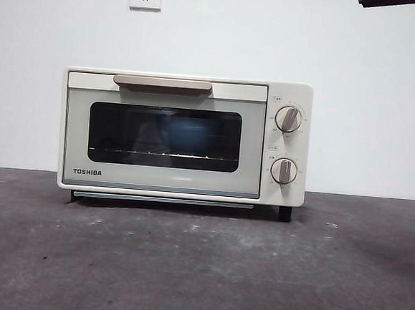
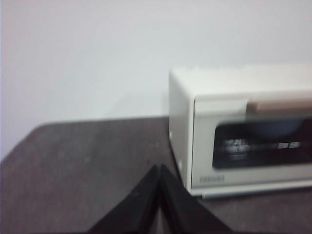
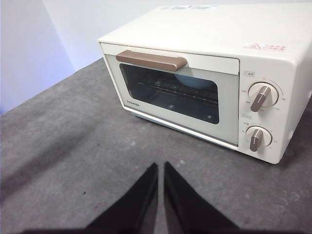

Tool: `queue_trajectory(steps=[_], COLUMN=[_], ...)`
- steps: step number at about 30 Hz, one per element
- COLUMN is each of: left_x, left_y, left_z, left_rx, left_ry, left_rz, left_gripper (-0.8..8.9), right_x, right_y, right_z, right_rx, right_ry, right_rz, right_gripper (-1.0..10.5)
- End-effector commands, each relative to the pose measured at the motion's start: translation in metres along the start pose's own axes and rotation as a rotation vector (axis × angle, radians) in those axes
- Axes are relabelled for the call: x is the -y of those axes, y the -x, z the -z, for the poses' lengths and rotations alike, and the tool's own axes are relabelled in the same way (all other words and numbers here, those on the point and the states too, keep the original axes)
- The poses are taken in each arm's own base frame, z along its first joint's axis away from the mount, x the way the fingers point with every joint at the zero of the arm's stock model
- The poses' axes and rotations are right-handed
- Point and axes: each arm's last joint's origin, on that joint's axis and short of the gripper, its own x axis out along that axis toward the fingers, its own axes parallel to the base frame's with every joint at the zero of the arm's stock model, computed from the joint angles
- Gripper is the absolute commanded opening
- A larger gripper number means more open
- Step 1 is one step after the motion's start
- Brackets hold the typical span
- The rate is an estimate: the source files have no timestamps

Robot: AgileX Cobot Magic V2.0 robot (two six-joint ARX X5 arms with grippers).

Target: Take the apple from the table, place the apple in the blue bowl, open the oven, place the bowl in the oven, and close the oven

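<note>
oven (image 1: pixel 184 137) centre frame, door closed | blue bowl (image 1: pixel 187 134) inside on the rack, apple unseen | bar handle (image 1: pixel 163 85) rigid, best hold | left gripper (image 2: pixel 159 168), right gripper (image 3: pixel 161 165) jaws together, empty

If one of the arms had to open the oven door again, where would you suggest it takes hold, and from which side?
Probably the bar handle along the top edge of the oven door. It stands proud of the door and runs level, so jaws coming from the front, one above and one below the bar, should fit. Both grippers are clear of it.
</note>
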Motion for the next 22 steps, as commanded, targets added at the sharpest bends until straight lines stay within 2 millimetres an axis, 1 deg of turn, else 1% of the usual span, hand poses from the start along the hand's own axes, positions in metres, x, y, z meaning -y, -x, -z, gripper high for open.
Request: queue_trajectory(steps=[1,6,9,14,20,22], left_x=[0.0,-0.001,-0.002,-0.002,-0.001,-0.001], left_y=[0.002,0.005,0.007,0.008,0.009,0.009], left_z=[0.015,0.039,0.049,0.06,0.072,0.071], left_rx=[-0.003,-0.024,-0.049,-0.096,-0.215,-0.212], left_ry=[0.016,0.017,0.019,0.025,0.051,0.062], left_rz=[-0.011,-0.031,-0.04,-0.041,-0.041,-0.041], left_gripper=[0.07,0.07,0.07,0.07,0.07,0.07], right_x=[-0.001,-0.001,-0.001,-0.001,-0.001,-0.001], right_y=[0.0,0.0,0.0,0.0,0.0,0.0], right_z=[-0.002,-0.002,-0.002,-0.002,-0.002,-0.002], right_rx=[0.007,0.007,0.008,0.008,0.008,0.008], right_ry=[0.014,0.014,0.014,0.014,0.014,0.014], right_rz=[-0.003,-0.003,-0.003,-0.004,-0.003,-0.003], right_gripper=[0.0,0.0,0.0,0.0,0.0,0.0])
